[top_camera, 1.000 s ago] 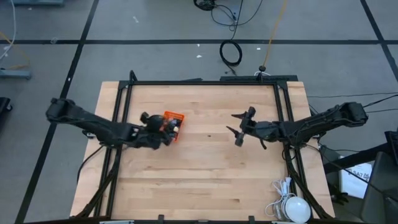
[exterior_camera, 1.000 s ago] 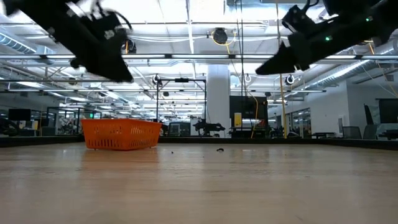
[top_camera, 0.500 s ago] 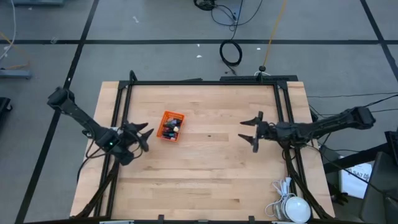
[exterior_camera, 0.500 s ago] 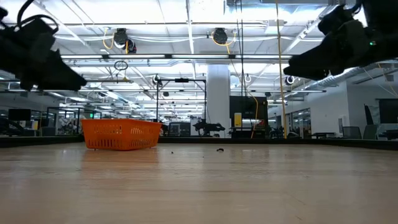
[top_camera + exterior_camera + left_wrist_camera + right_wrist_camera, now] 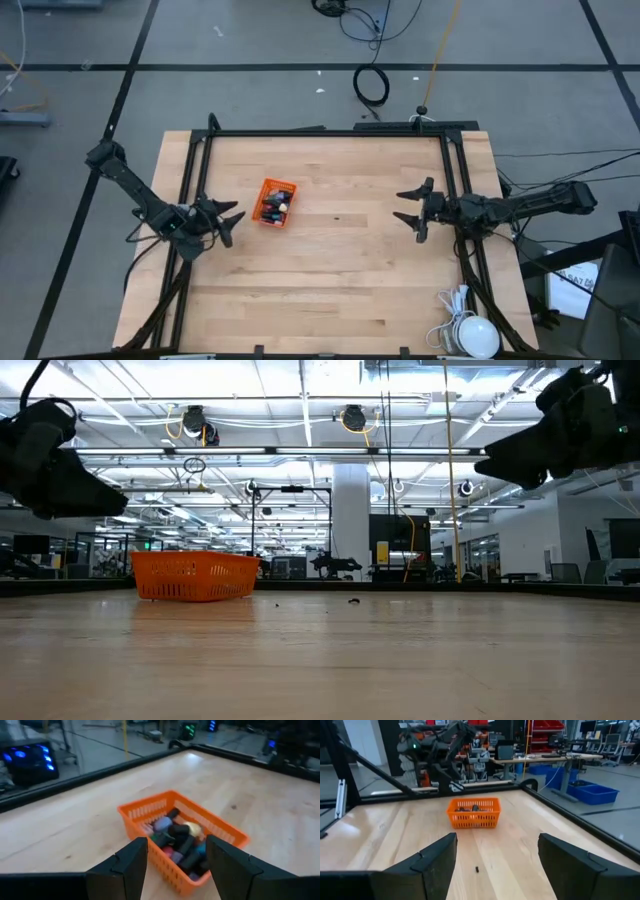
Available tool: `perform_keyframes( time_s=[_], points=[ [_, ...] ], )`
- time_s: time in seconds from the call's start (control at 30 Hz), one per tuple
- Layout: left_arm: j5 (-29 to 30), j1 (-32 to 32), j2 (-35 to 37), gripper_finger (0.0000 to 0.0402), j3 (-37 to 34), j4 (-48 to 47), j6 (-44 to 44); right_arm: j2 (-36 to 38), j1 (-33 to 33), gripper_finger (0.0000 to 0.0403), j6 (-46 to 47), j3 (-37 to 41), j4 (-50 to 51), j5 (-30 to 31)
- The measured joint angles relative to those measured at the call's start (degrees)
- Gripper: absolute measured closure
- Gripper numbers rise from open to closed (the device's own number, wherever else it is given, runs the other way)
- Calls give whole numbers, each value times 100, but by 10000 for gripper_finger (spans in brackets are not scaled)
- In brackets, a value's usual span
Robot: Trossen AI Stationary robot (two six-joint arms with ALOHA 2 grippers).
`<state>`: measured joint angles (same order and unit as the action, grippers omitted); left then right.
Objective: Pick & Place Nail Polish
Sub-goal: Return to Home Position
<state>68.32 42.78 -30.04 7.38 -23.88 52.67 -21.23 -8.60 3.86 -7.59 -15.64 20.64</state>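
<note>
Orange basket (image 5: 150, 810) holding nail polish (image 5: 177, 837), near left tool (image 5: 232, 227), right tool (image 5: 404, 208) farther.

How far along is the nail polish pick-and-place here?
Done: the nail polish bottles lie in the orange basket; none shows loose on the table. In hand: nothing, the left pincer and right pincer are open and empty near the table's sides. Left: apparently only parking the arms.

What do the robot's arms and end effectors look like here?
Both the left arm and the right arm are slim, dark, jointed links with thin dark cables. The left end effector and the right end effector each carry two dark, flat, wedge-shaped fingers. No markings show.
</note>
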Motion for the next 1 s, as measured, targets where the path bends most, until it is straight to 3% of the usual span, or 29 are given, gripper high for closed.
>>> perform_keyframes(
  time_s=[0.13, 0.37, 0.63, 0.77, 1.0],
  points=[
    [-451, 0, 520, 206, 0, 7, -500, 123, 1, 140, 66, 93, 44, -120],
    [-1040, 0, 1636, 206, 0, 28, -1615, 322, -2, 140, 32, 96, 11, -1285],
    [-1797, 0, 3000, 206, -26, 187, -3198, 566, -2, 140, 14, 96, 13, -1344],
    [-2154, -84, 2973, 206, -31, 561, -3743, 748, -4, 140, 25, 96, 48, -1630],
    [-2759, -310, 2972, 206, -31, 719, -3948, 1274, -12, 140, 96, 100, 252, -2107]
  ],
)
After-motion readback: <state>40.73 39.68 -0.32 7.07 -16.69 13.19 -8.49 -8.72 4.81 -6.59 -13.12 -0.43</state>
